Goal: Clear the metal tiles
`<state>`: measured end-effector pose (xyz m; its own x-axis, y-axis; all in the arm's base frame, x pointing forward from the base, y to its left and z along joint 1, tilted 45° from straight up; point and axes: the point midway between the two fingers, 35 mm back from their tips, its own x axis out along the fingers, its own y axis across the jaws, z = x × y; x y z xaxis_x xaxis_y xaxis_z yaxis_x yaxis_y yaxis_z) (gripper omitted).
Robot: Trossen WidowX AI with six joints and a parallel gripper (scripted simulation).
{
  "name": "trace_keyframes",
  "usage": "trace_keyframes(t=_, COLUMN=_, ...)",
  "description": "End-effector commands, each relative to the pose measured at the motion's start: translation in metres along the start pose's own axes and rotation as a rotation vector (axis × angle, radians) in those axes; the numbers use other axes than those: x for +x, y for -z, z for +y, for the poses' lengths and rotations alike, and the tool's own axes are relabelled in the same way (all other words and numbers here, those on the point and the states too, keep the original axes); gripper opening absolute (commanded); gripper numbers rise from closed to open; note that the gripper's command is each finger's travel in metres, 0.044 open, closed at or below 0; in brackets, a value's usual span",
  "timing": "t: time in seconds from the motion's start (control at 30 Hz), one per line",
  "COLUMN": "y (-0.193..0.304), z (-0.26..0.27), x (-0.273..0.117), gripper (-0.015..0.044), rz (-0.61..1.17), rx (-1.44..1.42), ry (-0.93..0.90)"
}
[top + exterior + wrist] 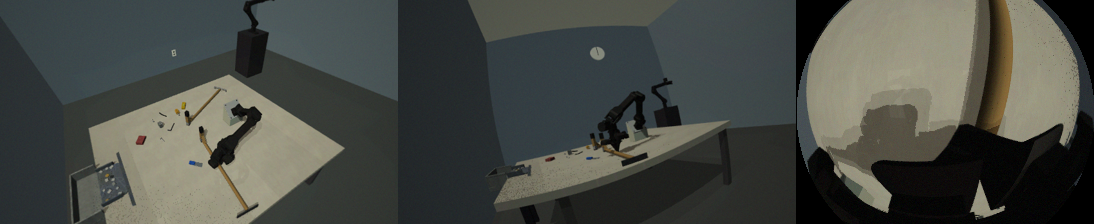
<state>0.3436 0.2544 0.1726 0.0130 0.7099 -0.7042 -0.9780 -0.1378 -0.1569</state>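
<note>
The long scraper has a wooden handle (230,181) (618,153) (1001,65) running diagonally below the arm, with a wide dark blade (247,210) (634,159) near the table's front edge and an upright black-topped grip (201,132) at its other end. My gripper (617,149) (962,128) is shut with nothing seen between its fingers. It points down close beside the handle; whether they touch is hidden. Several small pale and orange tiles (109,191) lie on the steel plate (113,202) at the far left. The grey catch box (82,170) (494,180) adjoins the plate's outer end.
A second long-handled tool (207,103) with an upright grip lies farther back. A pale box (232,119) (637,134) stands beside the arm. A blue-handled item (192,163) (589,158), a red block (140,140) (549,159) and a yellow block (183,105) lie on the table.
</note>
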Motion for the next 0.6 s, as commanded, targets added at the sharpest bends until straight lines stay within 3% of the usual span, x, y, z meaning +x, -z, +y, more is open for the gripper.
trace_keyframes(t=0.0, y=0.000, z=-0.001, x=-0.009, gripper=0.0000, rz=0.002, rx=0.000, ry=0.000)
trace_keyframes(t=0.57, y=0.002, z=-0.003, x=-0.074, gripper=0.0000, rz=0.007, rx=0.000, ry=-0.002)
